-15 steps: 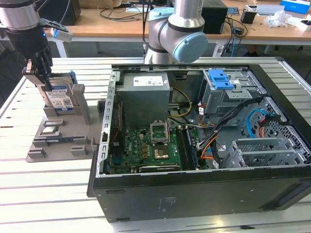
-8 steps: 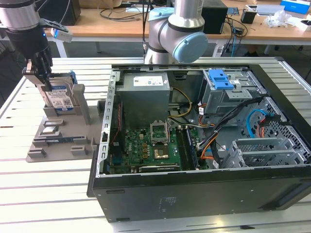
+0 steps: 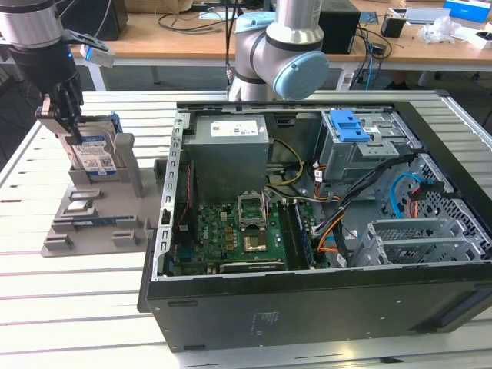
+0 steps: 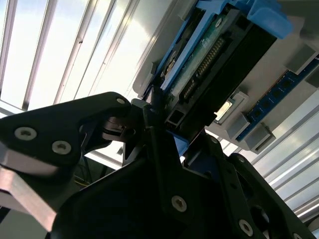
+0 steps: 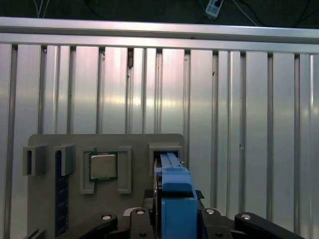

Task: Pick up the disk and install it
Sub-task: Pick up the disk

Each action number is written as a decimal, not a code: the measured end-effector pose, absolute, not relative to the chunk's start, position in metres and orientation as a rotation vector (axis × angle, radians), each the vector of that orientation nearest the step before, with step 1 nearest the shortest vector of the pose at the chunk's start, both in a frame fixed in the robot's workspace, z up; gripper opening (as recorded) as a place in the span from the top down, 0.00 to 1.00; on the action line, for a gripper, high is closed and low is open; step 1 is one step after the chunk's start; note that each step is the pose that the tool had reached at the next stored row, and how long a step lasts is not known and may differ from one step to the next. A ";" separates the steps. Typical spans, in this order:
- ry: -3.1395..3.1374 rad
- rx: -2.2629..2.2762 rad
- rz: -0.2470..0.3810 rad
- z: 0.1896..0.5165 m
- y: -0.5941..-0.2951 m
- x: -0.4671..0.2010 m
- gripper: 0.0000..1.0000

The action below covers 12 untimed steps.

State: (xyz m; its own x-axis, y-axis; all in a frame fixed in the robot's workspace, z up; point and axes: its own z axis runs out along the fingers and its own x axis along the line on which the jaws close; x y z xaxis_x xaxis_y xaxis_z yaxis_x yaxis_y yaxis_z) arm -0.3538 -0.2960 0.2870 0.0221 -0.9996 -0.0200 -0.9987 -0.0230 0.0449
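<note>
The open computer case lies well apart from the gripper, off to its side toward the exterior view's right. Its drive cage sits at the far end of the case from the gripper.

Directly under the gripper is the grey parts holder, and the disk stands on edge in one of its slots. The gripper sits over the top end of the disk. The disk's long side appears to run up and down, in line with the wrist, so any lift looks to be straight up out of the slot.

The gripper is clenched on the disk. In the second wrist view the black fingers press on its two broad faces, with the upper edge between them. The lower part is seated in the holder, so I judge it grasped but not yet lifted.

The disk is a flat silver slab with a blue-and-white label on the face turned to the exterior view. A bright blue plastic frame runs along its edges and shows as a blue bar in the first wrist view. Its connector pins show in the second wrist view.

A small square chip rests in a pocket of the holder just beside the disk's slot.
</note>
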 end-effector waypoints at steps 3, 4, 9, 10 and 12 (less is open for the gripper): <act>-2.183 2.233 -0.071 0.287 -0.296 -0.354 0.63; -2.183 2.233 -0.071 0.287 -0.296 -0.354 0.63; -2.183 2.233 -0.071 0.287 -0.296 -0.354 0.63; -2.183 2.233 -0.071 0.288 -0.296 -0.354 0.63; -2.183 2.233 -0.071 0.293 -0.296 -0.354 0.63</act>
